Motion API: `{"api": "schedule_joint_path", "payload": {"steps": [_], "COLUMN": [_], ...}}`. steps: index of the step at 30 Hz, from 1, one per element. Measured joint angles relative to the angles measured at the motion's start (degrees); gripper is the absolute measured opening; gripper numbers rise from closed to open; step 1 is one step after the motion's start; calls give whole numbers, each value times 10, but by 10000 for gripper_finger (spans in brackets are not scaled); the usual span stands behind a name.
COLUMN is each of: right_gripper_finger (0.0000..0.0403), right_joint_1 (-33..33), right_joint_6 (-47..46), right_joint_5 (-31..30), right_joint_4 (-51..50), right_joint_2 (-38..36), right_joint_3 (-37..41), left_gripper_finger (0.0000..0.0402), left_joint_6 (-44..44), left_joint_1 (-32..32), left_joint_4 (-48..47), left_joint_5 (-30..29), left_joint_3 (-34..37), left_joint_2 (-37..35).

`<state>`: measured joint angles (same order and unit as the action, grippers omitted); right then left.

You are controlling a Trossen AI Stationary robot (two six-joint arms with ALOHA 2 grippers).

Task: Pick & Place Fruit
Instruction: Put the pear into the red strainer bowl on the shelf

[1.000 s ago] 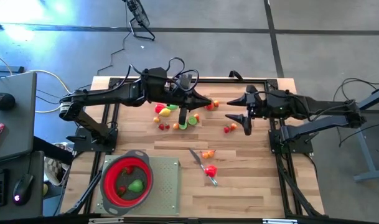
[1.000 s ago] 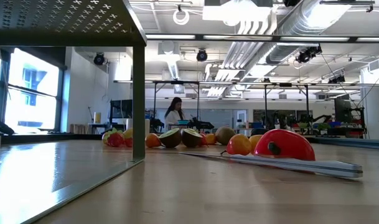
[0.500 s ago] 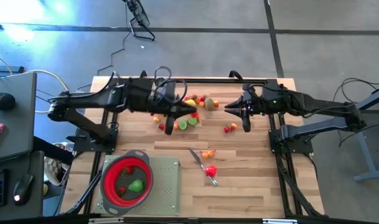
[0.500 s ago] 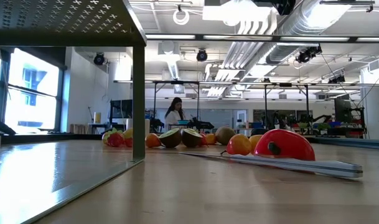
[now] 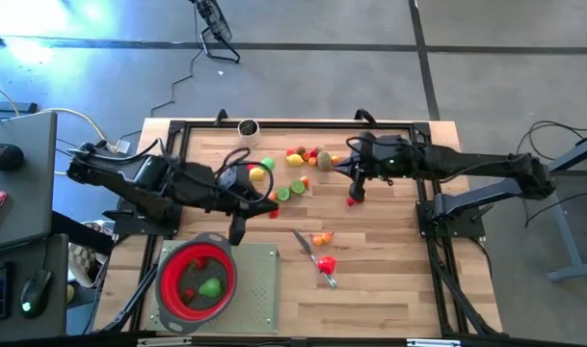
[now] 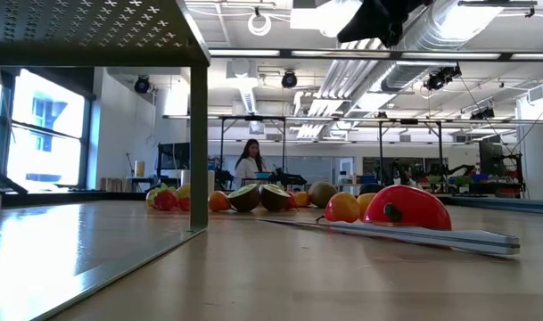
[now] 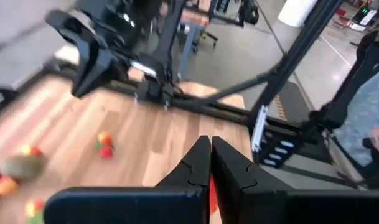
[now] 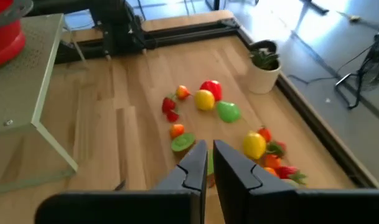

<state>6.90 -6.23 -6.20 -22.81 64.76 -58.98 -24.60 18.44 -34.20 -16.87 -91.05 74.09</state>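
Small toy fruits (image 5: pixel 298 159) lie scattered on the wooden table's far middle and also show in the right wrist view (image 8: pixel 205 99) and the low view (image 6: pixel 253 196). My left gripper (image 5: pixel 237 234) is shut and hangs just beyond the red strainer (image 5: pixel 199 238), which holds a green and a red fruit. Its fingers (image 7: pixel 201 162) meet at the tips. My right gripper (image 5: pixel 355 193) is shut above the right end of the pile. Its fingers (image 8: pixel 195 165) have nothing plainly between them. My left gripper shows a red sliver (image 7: pixel 212 186) in the slit between its shut fingers. Whether that is a fruit in the hold or something on the table behind, I cannot tell.
The strainer stands on a pale green perforated stand (image 5: pixel 259 289) at the near left. A slim grey knife (image 5: pixel 301 241), a red pepper (image 5: pixel 324 262) and two orange fruits (image 5: pixel 320 238) lie near the table's middle. A small potted plant (image 5: pixel 247 127) stands at the far edge.
My left gripper has drawn back from the fruit pile toward the table's near left, toward the strainer, staying shut. My right gripper has come down a little and has shut.
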Motion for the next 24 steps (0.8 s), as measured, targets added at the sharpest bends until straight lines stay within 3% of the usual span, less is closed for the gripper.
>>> {"api": "schedule_joint_path", "payload": {"steps": [4,19,24], "right_gripper_finger": [19,15,15], "right_joint_1": [0,0,0], "right_joint_6": [-2,-2,-10], "right_joint_5": [22,19,19], "right_joint_4": [23,70,70], "right_joint_2": [18,23,23], "right_joint_3": [0,0,0], "left_gripper_finger": [0,0,0], "left_joint_6": [-54,-275,-338], "left_joint_1": [36,140,176], "left_joint_4": [-44,-231,-311], "left_joint_5": [0,91,94], "left_joint_3": [0,-41,-49], "left_joint_2": [-1,-20,-19]}}
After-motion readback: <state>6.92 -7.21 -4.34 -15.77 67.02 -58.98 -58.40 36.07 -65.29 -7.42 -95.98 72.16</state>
